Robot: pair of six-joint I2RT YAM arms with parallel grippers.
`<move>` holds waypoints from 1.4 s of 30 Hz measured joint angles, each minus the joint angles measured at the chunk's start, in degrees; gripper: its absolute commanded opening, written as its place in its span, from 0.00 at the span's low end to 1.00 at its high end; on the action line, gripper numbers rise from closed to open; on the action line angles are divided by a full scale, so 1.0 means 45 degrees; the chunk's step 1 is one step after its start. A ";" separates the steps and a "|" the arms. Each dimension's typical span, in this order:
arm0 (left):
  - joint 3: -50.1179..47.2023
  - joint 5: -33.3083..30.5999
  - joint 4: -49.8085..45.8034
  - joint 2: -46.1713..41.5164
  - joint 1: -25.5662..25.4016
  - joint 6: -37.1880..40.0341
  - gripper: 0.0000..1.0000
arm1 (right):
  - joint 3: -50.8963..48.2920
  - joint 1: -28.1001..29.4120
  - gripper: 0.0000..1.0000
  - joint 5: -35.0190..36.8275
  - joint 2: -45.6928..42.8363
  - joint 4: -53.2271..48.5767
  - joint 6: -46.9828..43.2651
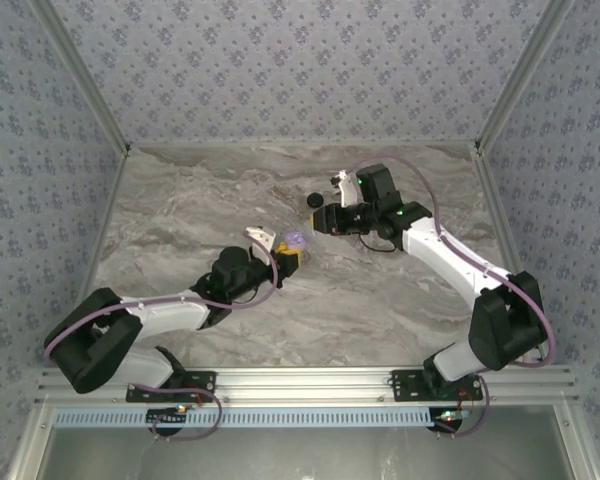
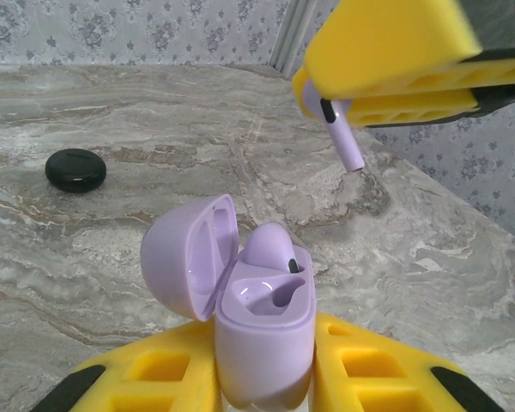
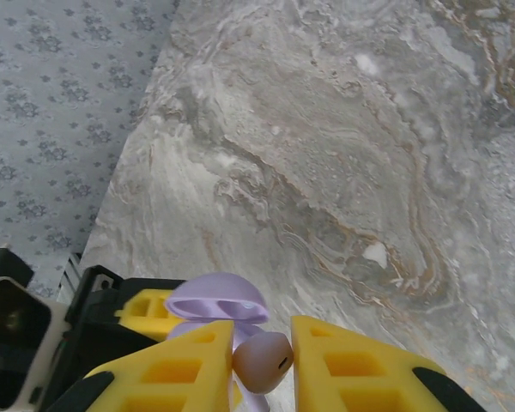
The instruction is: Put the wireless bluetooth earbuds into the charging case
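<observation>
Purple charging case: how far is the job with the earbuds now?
Done: the purple case is open in the left pincer, with one purple bud seated inside. In hand: the right pincer holds a second purple bud near the case. Left: seat it in the free slot; the black case lies closed, its contents hidden.

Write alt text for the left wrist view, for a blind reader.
The left pincer holds an open purple charging case with one bud inside; the right pincer holds a second purple earbud near it. A black case lies on the table.
</observation>
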 measured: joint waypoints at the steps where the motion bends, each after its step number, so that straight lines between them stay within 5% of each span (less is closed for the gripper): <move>1: 0.0000 -0.0083 0.0005 0.0000 -0.0053 -0.0005 0.26 | 0.0039 0.0063 0.22 0.0005 -0.0019 0.0024 0.0015; 42: 0.0466 -0.0622 0.0991 -0.0602 -0.0321 -0.0996 0.27 | 0.0738 0.1447 0.24 0.1161 -0.0500 0.0986 0.0136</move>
